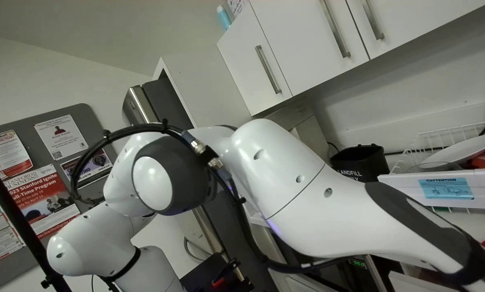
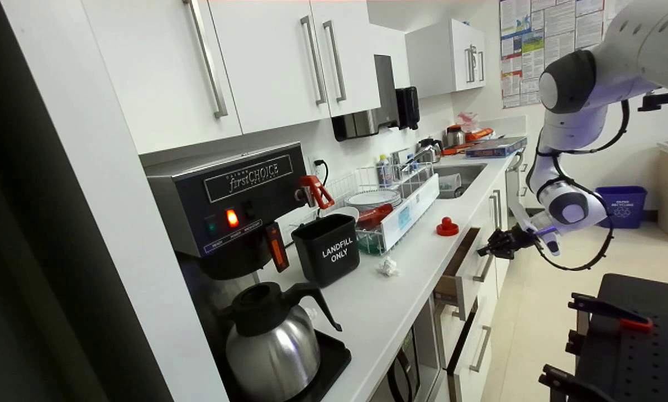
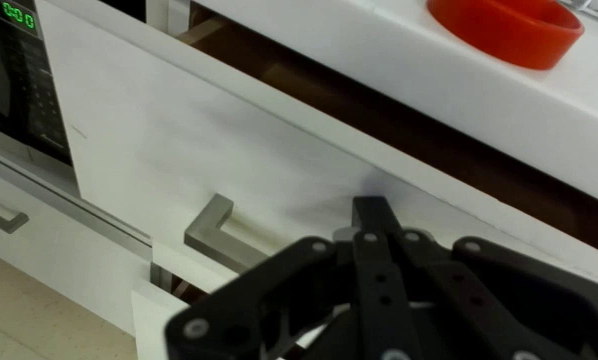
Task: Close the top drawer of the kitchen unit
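The white kitchen unit (image 2: 362,329) runs along the wall in an exterior view. Its top drawer (image 2: 468,282) stands partly pulled out, with the brown inside showing behind the front. In the wrist view the top drawer's white front (image 3: 144,125) fills the middle, with a dark gap between it and the countertop (image 3: 359,45). Its silver bar handle (image 3: 221,235) is left of my gripper (image 3: 371,205). My gripper is shut and empty, its fingertips at the upper part of the drawer front; I cannot tell if they touch it. My gripper (image 2: 482,252) also shows beside the drawer in an exterior view.
A lower drawer (image 2: 476,357) also stands open below. A red round object (image 2: 447,228) sits on the countertop near its edge. A dish rack (image 2: 409,212), black bin (image 2: 328,251) and steel coffee pot (image 2: 275,357) stand on the counter. A black cart (image 2: 647,346) stands opposite.
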Tool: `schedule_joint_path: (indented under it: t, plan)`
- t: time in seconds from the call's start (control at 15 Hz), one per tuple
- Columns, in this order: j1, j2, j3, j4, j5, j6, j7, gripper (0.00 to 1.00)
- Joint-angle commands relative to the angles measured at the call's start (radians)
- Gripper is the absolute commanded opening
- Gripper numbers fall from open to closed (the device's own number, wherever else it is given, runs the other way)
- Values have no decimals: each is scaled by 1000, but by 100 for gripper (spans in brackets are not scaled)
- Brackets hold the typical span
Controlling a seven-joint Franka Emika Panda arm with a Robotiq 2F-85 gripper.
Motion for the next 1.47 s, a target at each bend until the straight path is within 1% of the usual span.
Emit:
schedule_joint_path:
  t: [0.0, 0.2, 0.4, 0.47, 0.6, 0.67, 1.13, 1.2, 1.4]
  plan:
    - [59, 93, -10, 156, 16, 13, 85, 0]
    - [74, 137, -12, 234, 9, 8, 93, 0]
    - [74, 184, -15, 310, -9, -1, 36, 0]
    - [84, 7, -23, 53, -36, -12, -74, 0]
    - [89, -38, -59, 0, -91, -36, -132, 0]
    - [101, -71, -79, -40, -110, -16, -176, 0]
    - [165, -352, -197, -350, -224, 40, -562, 0]
    - [179, -394, -212, -394, -245, 50, -606, 0]
    - [235, -533, -257, -538, -293, 134, -698, 0]
